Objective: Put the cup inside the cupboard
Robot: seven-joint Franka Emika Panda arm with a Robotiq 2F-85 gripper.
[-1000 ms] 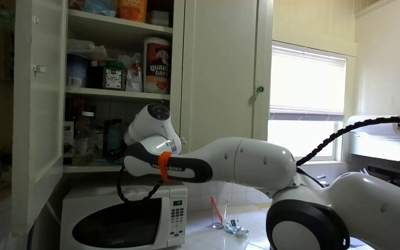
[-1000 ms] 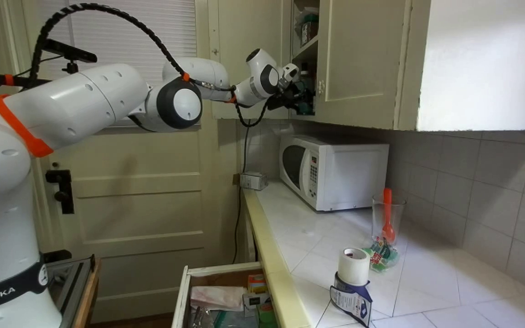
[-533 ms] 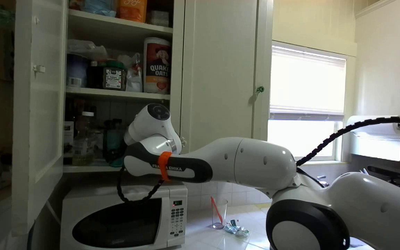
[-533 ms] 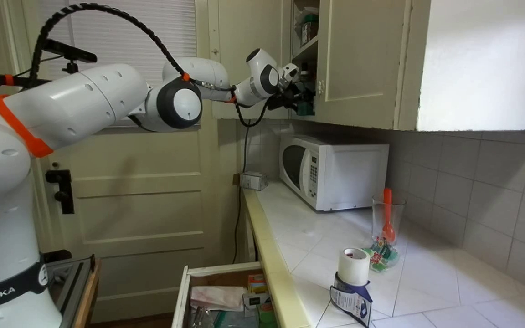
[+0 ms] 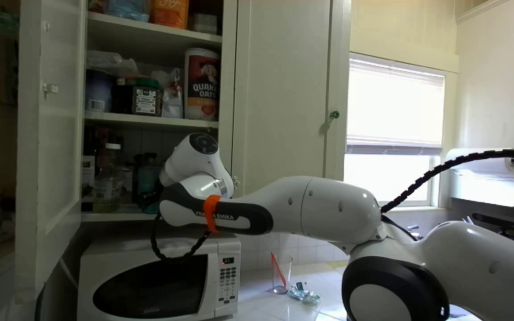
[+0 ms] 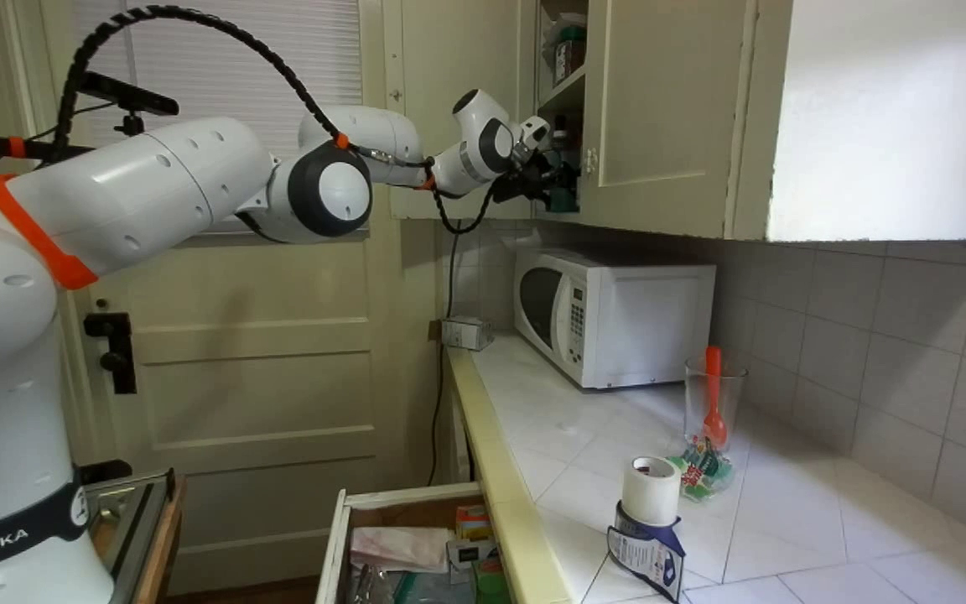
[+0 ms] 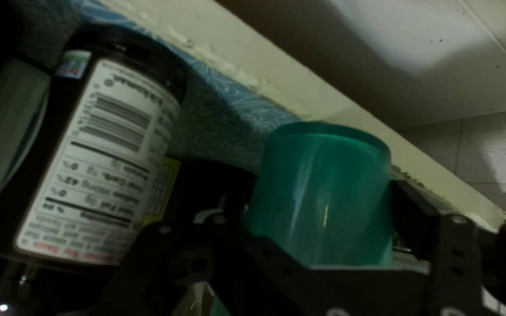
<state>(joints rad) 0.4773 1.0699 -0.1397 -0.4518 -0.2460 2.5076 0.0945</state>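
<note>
The teal cup point(image 7: 323, 188) is between the fingers of my gripper point(image 7: 319, 195) in the wrist view. Both pads lie against its sides, so the gripper looks shut on it. The wrist picture stands upside down; the cup's lower end is over the front part of the lowest shelf of the cupboard point(image 7: 275, 61). Whether it touches the shelf I cannot tell. The cup shows small in both exterior views point(image 5: 148, 178) point(image 6: 563, 200), partly behind the dark gripper point(image 6: 546, 172). The cupboard door point(image 5: 58, 133) stands open.
A dark bottle point(image 7: 99, 149) stands close beside the cup on the shelf. A clear bottle point(image 5: 108, 183) stands further left. The shelf above point(image 5: 150, 118) is just over the wrist. The microwave point(image 5: 159, 276) is below. A glass point(image 6: 730, 394) with a red spoon stands on the counter.
The arm has not moved. In an exterior view the dark finger stayed against the cup. More of the cup's lower end shows than one second ago.
</note>
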